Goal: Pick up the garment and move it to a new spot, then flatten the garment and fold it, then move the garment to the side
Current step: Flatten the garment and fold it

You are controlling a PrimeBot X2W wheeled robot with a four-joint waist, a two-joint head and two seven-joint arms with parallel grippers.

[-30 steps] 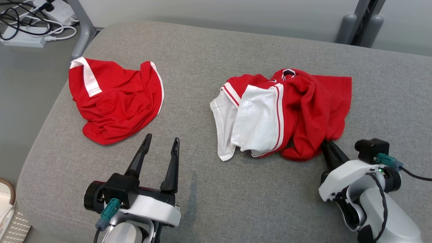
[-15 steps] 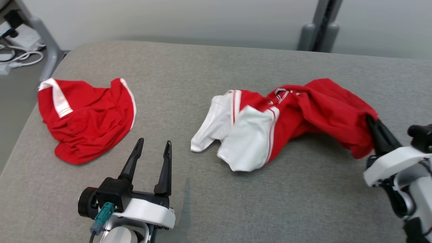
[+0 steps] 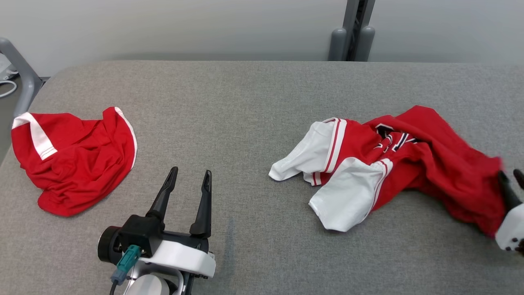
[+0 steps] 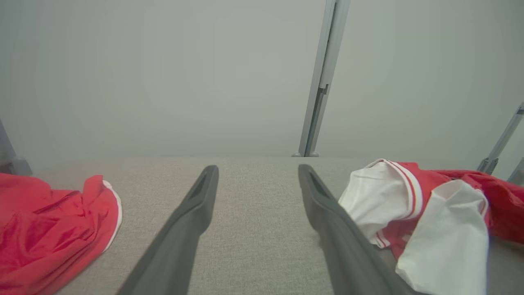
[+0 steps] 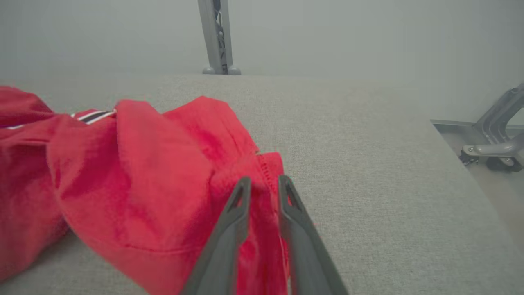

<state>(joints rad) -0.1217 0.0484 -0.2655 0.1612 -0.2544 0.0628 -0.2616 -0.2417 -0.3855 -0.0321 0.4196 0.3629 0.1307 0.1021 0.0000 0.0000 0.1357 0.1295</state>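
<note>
The garment (image 3: 409, 164) is a red jersey with white sleeves, lying stretched out and crumpled on the right half of the grey table (image 3: 245, 102). My right gripper (image 3: 510, 176) is at the jersey's right end, near that view's right edge. In the right wrist view the right gripper (image 5: 264, 182) has its fingers slightly parted, with the red hem (image 5: 163, 164) lying between them. My left gripper (image 3: 190, 174) stands open over bare table, left of the jersey, holding nothing. The left wrist view shows the left gripper (image 4: 258, 172) and the white sleeves (image 4: 413, 192) to its right.
A second red garment (image 3: 77, 159) with white trim lies bunched at the table's left edge, also seen as red cloth (image 4: 49, 229). A grey post (image 3: 352, 32) stands behind the table. The table's right edge and a wheeled frame (image 5: 491, 151) are well to the right of my right gripper.
The head camera has turned right. My right gripper has dragged the jersey's end rightward, stretching it out, and its fingers have parted from a tight grip. The left arm has moved a little.
</note>
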